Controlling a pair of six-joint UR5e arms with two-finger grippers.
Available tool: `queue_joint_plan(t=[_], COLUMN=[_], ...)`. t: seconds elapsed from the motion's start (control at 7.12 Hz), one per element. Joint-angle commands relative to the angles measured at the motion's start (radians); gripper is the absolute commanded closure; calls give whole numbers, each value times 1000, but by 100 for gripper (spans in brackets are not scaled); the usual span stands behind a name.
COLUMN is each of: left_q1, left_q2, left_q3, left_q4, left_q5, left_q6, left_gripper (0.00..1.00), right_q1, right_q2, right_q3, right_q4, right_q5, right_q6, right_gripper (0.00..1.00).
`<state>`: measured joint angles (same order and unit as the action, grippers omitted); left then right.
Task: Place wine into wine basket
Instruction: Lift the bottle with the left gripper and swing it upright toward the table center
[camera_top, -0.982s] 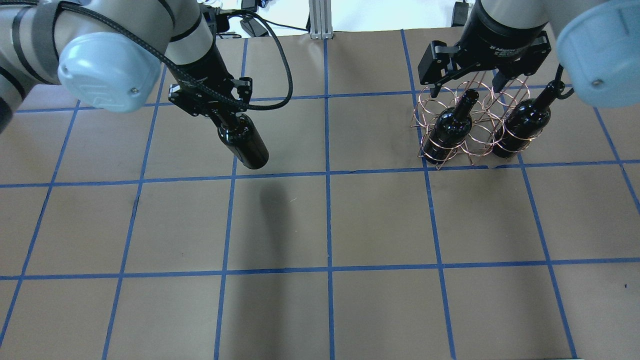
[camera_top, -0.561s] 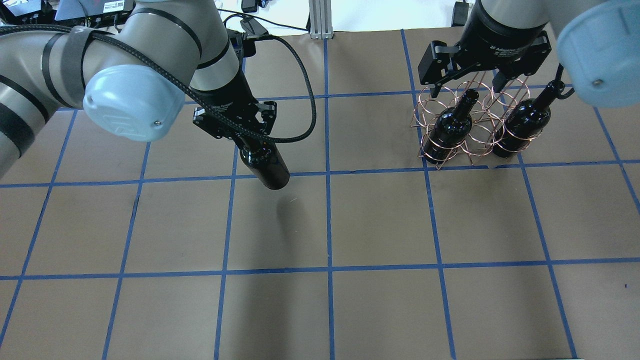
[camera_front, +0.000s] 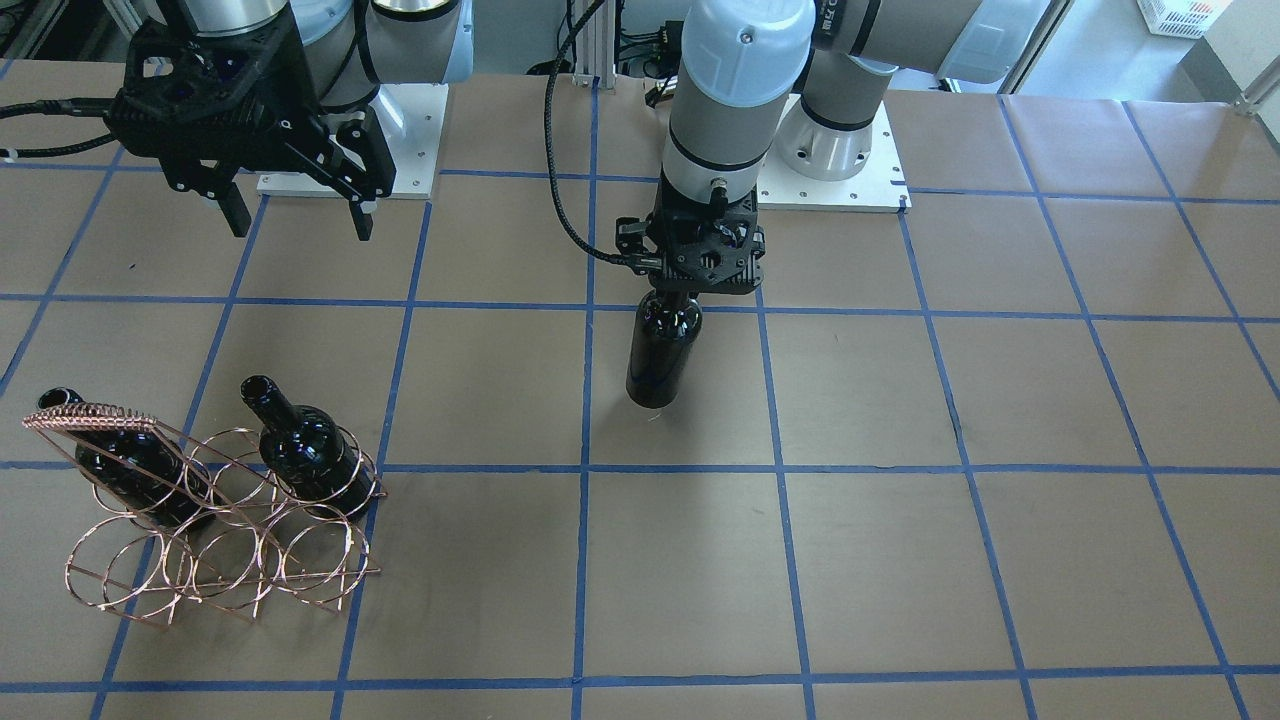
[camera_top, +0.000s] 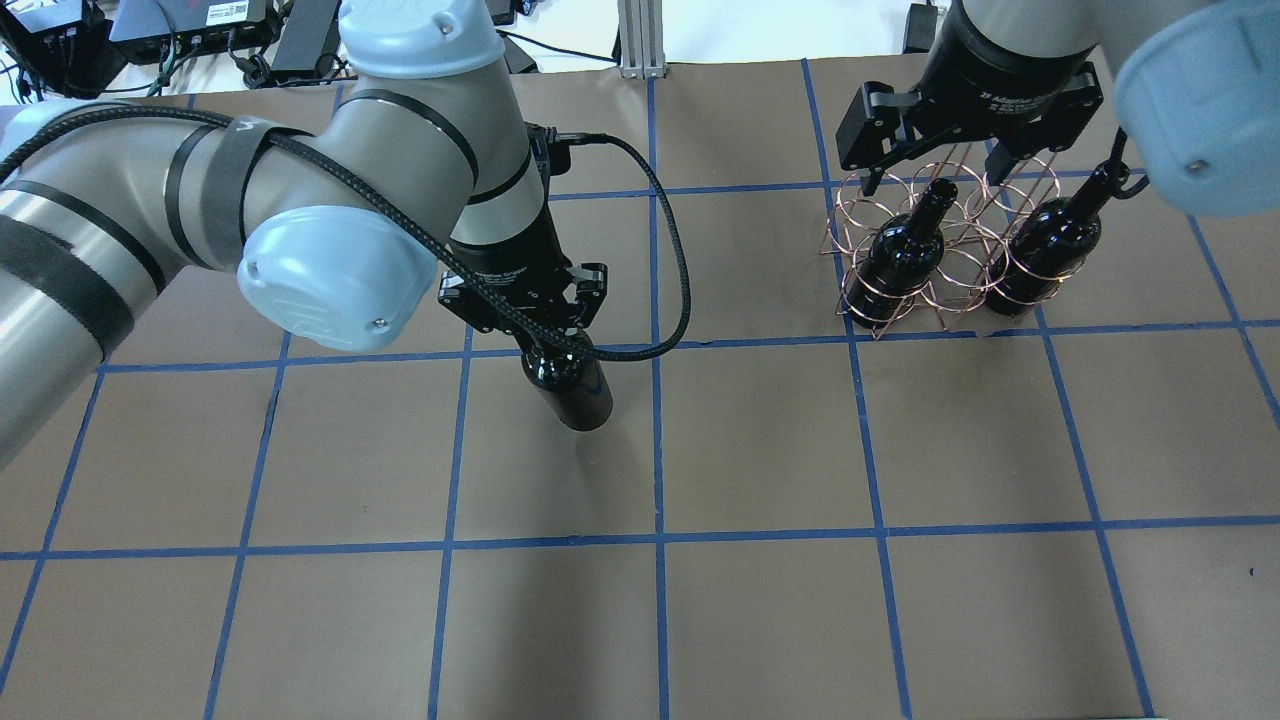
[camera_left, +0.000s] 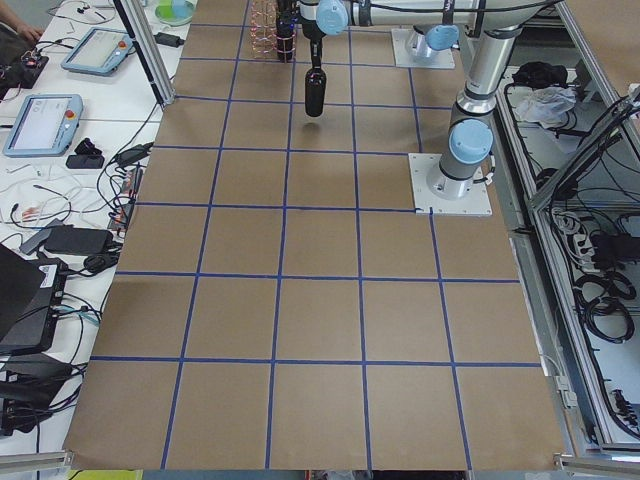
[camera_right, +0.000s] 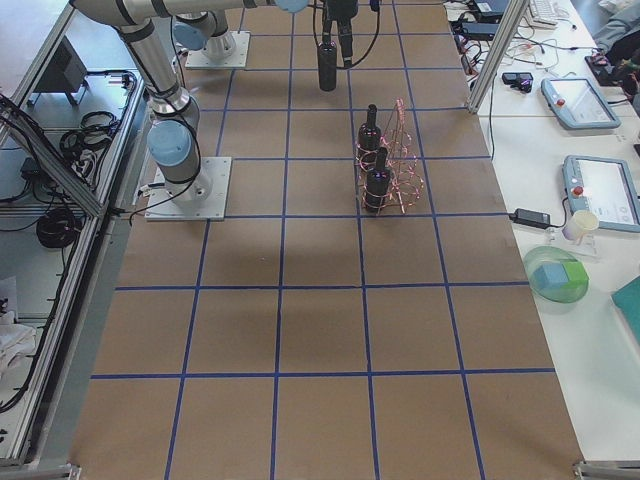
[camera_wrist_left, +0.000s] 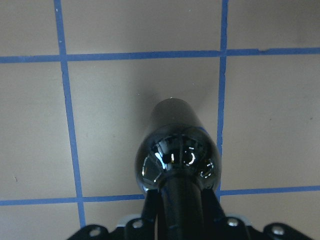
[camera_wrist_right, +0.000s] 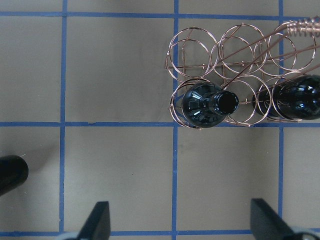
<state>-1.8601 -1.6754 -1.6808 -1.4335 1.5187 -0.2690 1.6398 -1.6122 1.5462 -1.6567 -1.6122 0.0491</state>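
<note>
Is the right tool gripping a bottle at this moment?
No, the right tool is open with nothing between its fingers, raised clear of the wine basket.

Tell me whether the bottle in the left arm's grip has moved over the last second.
Yes. In the overhead view, the wine in the left tool moved right and toward the bottom edge, crossing the horizontal blue tape line.

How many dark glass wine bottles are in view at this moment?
3. One glossy near-black glass wine bottle hangs by its neck from the left gripper over mid-table. Two more bottles stand in the copper wire basket, in the row nearer the robot. None seems hidden.
</note>
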Motion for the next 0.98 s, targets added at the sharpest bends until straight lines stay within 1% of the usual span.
queue_joint_plan(t=[0.0, 0.28, 0.84], left_q1=[-37, -77, -106], left_q2=[0, -1, -1], left_q3=[-19, -39, -53], left_q4=[-1, -2, 2], left_q5=[0, 2, 0], left_q6=[-22, -53, -67], left_gripper=[100, 100, 100], right_q1=[0, 0, 0], right_q2=[0, 0, 0], right_q3=[0, 0, 0], right_q4=[0, 0, 0], right_q5=[0, 0, 2], right_q6=[0, 0, 0], right_gripper=[0, 0, 0])
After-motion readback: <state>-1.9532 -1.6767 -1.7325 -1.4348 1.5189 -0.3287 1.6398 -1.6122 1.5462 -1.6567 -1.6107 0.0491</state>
